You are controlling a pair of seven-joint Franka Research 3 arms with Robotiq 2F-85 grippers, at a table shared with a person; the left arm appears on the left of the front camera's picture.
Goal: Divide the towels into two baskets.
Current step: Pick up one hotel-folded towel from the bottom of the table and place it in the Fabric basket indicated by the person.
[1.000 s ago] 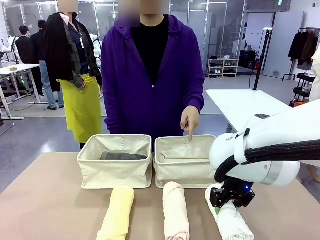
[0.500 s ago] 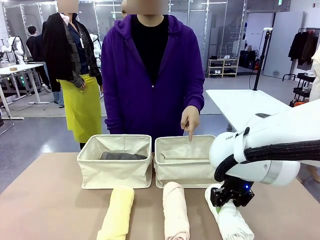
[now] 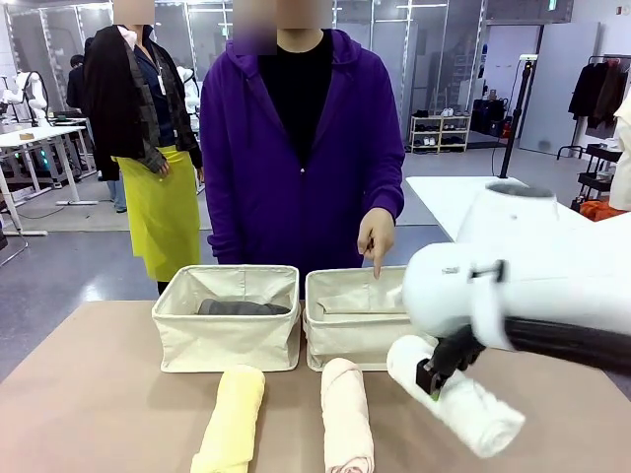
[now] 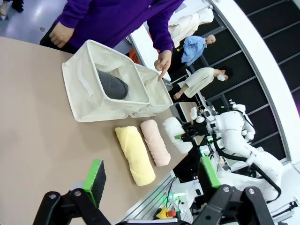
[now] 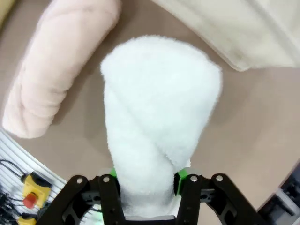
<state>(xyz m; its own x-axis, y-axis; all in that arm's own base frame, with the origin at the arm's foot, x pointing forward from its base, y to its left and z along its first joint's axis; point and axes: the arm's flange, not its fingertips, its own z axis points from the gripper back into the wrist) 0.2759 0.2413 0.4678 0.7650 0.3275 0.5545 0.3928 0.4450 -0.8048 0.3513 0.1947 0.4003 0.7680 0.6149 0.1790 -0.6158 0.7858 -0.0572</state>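
Worktop [image 3: 99,394]: flat, tan-brown surface. Carries two cream canvas bins close side by side toward the far edge: left basket [image 3: 227,345], right basket [image 3: 355,340]. Nearer, lying lengthwise and apart from each other: pale yellow towel roll [image 3: 233,419] before the left basket, cream-beige towel roll [image 3: 347,414] before the right.

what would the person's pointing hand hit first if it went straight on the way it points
Probably the right basket: the hand points down at its far rim, though depth is unclear.
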